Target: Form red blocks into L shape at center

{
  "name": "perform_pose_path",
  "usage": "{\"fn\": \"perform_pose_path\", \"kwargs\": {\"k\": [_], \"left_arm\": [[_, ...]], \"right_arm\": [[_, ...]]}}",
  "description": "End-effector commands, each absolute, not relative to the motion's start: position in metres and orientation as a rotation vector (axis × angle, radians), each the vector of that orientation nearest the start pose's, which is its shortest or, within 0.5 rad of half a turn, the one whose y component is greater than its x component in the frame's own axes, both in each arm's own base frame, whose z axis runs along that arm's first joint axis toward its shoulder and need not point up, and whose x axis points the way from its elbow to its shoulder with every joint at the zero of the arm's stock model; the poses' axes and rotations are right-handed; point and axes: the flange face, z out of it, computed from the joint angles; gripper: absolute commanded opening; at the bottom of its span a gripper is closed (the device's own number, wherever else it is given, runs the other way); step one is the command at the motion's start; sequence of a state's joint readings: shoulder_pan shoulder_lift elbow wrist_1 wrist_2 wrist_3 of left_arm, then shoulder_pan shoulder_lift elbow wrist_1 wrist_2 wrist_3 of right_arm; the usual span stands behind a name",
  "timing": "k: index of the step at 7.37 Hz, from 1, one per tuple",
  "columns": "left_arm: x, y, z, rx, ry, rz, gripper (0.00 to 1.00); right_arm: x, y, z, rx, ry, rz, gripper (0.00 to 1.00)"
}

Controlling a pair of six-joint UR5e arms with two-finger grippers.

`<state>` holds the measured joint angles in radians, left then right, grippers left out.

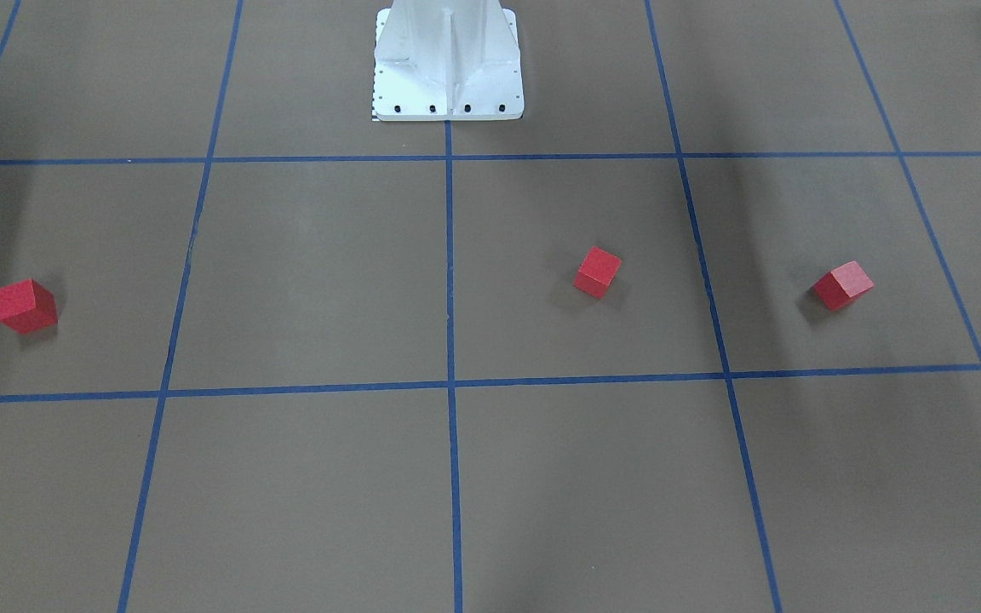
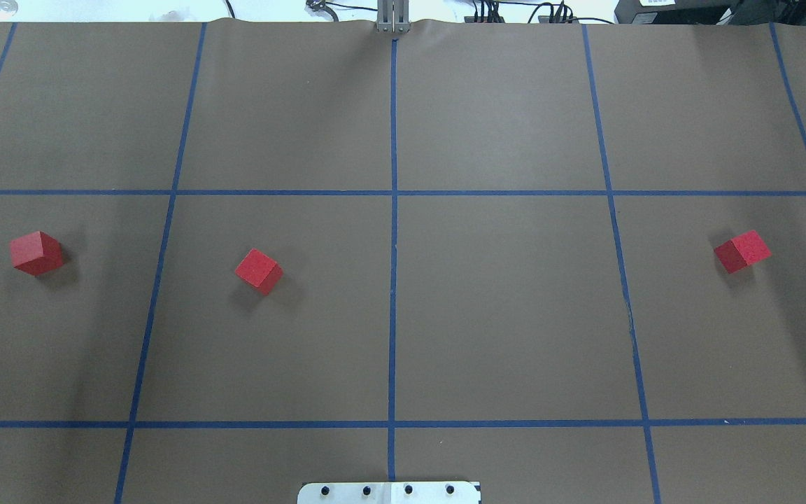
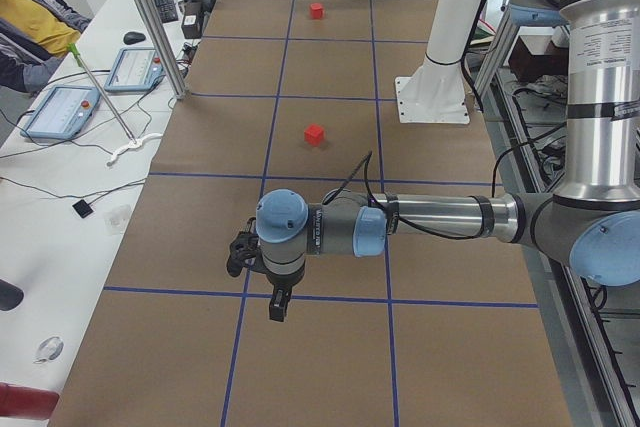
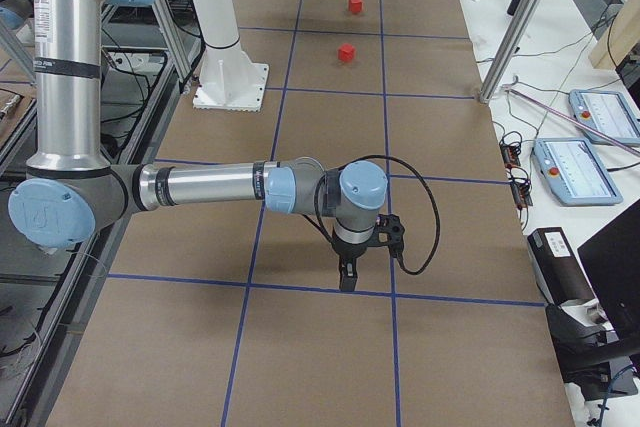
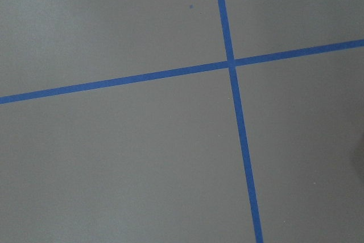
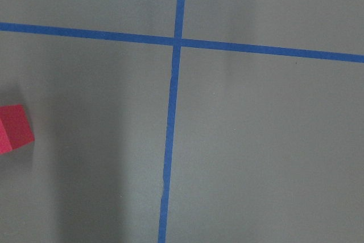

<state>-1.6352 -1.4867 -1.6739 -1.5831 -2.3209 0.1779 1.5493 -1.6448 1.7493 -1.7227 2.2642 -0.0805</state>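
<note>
Three red blocks lie apart in the middle row of the grid. In the overhead view one red block (image 2: 37, 253) is far left, a second (image 2: 259, 271) sits left of the center (image 2: 393, 308), and a third (image 2: 742, 251) is far right. The front view shows the same blocks (image 1: 25, 305) (image 1: 598, 272) (image 1: 842, 284). The right wrist view catches one block (image 6: 14, 129) at its left edge. My left gripper (image 3: 277, 304) and right gripper (image 4: 346, 277) hang above the floor, seen only from the sides. I cannot tell whether they are open or shut.
The robot's white base (image 1: 448, 60) stands at the table's near edge on the centre line. Blue tape lines (image 5: 230, 64) cross the brown floor. Desks with tablets (image 3: 60, 107) (image 4: 600, 112) and a metal post (image 3: 150, 27) flank the far side. A person's sleeve (image 3: 30, 27) shows there.
</note>
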Motion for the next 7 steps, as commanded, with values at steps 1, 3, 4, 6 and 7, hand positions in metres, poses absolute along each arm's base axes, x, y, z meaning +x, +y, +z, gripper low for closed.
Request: {"fn": "perform_pose_path", "kwargs": {"k": [1,3,4,6,7], "left_arm": [[-0.093,-0.454,0.645,0.125,0.747,0.125,1.0],[-0.094,-0.454,0.641,0.132,0.739,0.127,1.0],[-0.094,-0.457,0.636,0.142,0.739,0.127,1.0],[-0.094,-0.468,0.608,0.209,0.732,0.151,1.0],[-0.096,-0.482,0.589,0.293,0.721,0.181,1.0]], "right_arm": [[0.058,-0.456,0.628,-0.028,-0.694,-0.083,1.0],[0.054,-0.464,0.616,-0.007,-0.695,-0.099,1.0],[0.053,-0.472,0.608,0.01,-0.694,-0.107,1.0],[0.052,-0.493,0.578,0.072,-0.692,-0.127,1.0],[0.052,-0.503,0.563,0.157,-0.69,-0.156,1.0]]}}
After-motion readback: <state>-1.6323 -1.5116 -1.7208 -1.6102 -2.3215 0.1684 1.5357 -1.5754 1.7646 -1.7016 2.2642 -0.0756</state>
